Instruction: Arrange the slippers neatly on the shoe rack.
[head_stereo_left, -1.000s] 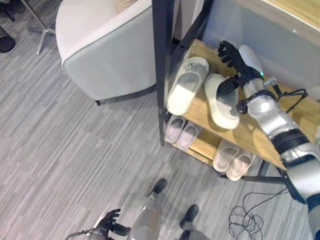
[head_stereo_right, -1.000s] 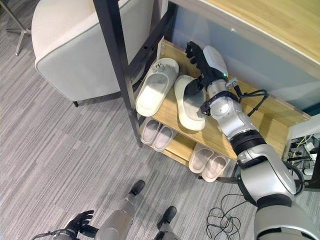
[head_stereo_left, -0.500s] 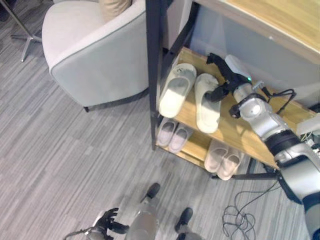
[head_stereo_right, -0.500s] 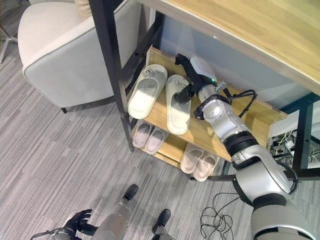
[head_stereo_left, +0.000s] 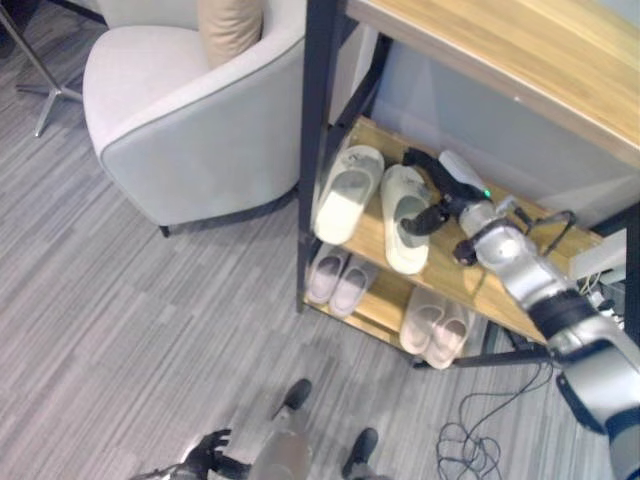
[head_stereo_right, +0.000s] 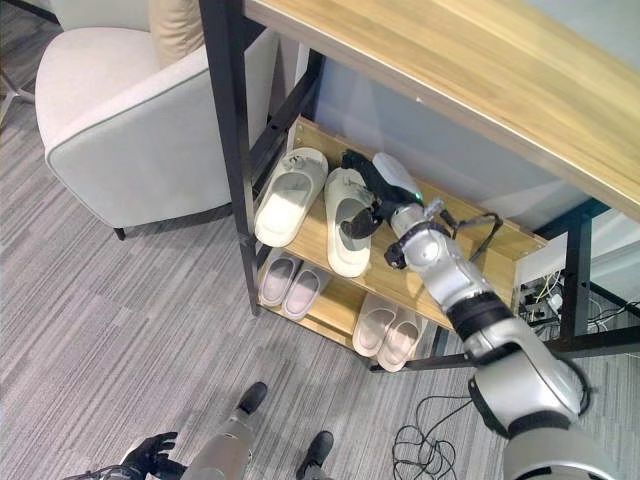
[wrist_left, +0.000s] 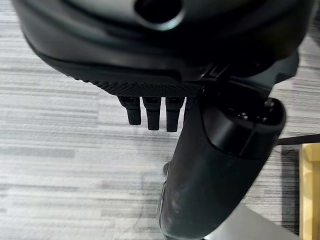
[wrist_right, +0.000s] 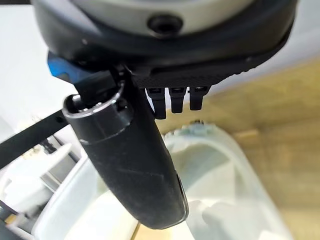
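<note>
Two cream slippers lie side by side on the shoe rack's middle shelf (head_stereo_left: 468, 285): the left slipper (head_stereo_left: 345, 193) and the right slipper (head_stereo_left: 401, 215). My right hand (head_stereo_left: 440, 188) reaches in over the right slipper, open, fingers stretched past its far end and thumb in its foot opening. Its wrist view has the dark thumb (wrist_right: 131, 165) lying over the pale slipper (wrist_right: 227, 167). My left hand (head_stereo_left: 205, 455) hangs low over the carpet, open and empty, seen close in its wrist view (wrist_left: 220, 165).
Two pairs of small pale slippers (head_stereo_left: 335, 280) (head_stereo_left: 435, 320) sit on the bottom shelf. A black rack post (head_stereo_left: 318, 150) stands just left of the slippers, with a wooden top shelf (head_stereo_left: 520, 60) overhead. A light armchair (head_stereo_left: 190, 130) stands to the left on grey carpet.
The camera has shifted. The right slipper has swung round from a splayed angle to lie alongside the left one, with my right hand moving with it.
</note>
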